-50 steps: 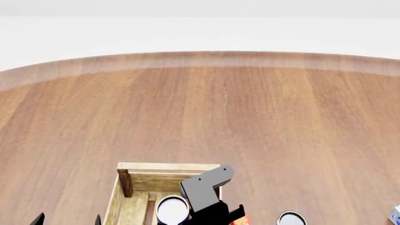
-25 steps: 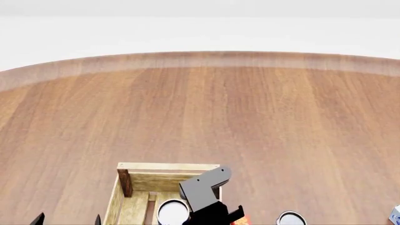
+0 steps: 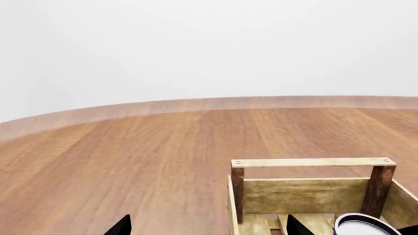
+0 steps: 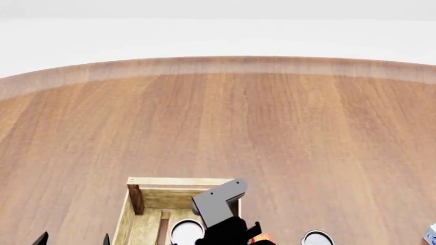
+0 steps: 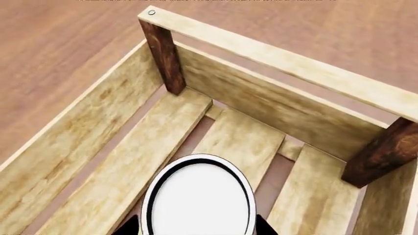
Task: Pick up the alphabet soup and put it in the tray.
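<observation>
Your right gripper (image 5: pixel 196 226) pinches the alphabet soup (image 5: pixel 199 198) inside the tray (image 5: pixel 274 54). Your left gripper (image 3: pixel 205 227) jaws are spread, holding nothing.

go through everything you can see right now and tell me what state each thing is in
alphabet soup: upright, white top showing, inside the tray's walls, between the right gripper's jaws.
tray: upright on the table, holding only the soup.
right gripper: closed on the soup.
left gripper: open, empty.
second can: upright on the table outside the tray.

txt: none legible | can top (image 5: pixel 199 200) plain white | tray (image 5: pixel 274 54) unmarked
</observation>
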### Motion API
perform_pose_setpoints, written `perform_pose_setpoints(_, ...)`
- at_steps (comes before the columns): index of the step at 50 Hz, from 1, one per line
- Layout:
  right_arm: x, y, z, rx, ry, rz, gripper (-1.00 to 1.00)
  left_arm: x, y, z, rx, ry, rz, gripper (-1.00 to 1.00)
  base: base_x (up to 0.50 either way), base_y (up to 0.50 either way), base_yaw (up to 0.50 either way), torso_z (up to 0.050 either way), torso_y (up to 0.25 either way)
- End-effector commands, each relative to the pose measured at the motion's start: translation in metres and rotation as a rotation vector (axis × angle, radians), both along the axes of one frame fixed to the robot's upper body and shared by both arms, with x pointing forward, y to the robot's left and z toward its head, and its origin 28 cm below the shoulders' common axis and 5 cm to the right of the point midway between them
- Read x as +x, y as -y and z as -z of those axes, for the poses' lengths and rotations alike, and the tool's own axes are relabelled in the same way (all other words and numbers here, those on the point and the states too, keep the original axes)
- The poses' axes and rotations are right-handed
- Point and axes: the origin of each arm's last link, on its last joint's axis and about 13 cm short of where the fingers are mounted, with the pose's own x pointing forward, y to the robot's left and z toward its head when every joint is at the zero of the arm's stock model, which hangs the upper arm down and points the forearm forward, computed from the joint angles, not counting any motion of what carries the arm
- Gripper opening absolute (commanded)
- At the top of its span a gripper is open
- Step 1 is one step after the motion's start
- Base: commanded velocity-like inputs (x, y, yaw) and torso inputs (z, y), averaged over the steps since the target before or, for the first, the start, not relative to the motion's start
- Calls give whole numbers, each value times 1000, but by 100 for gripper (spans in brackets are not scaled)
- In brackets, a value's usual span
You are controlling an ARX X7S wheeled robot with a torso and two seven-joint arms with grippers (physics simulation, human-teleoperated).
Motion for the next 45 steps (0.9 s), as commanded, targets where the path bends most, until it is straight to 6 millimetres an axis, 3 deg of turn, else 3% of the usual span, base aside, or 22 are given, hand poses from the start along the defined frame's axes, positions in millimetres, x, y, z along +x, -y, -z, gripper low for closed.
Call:
perform_pose_setpoints(1, -2, 2, 3, -21, -6, 20, 100, 0, 0, 0, -1, 0, -1, 100, 0, 0, 0, 0, 0)
perform_pose_setpoints(21, -4, 7, -2, -8, 10, 39, 100, 0, 0, 0, -1, 1, -1, 100, 0, 0, 0, 0, 0)
perform_pose_setpoints(45, -26, 21, -36, -7, 118, 53, 100, 0, 0, 0, -1, 2, -2, 100, 0, 0, 0, 0, 0)
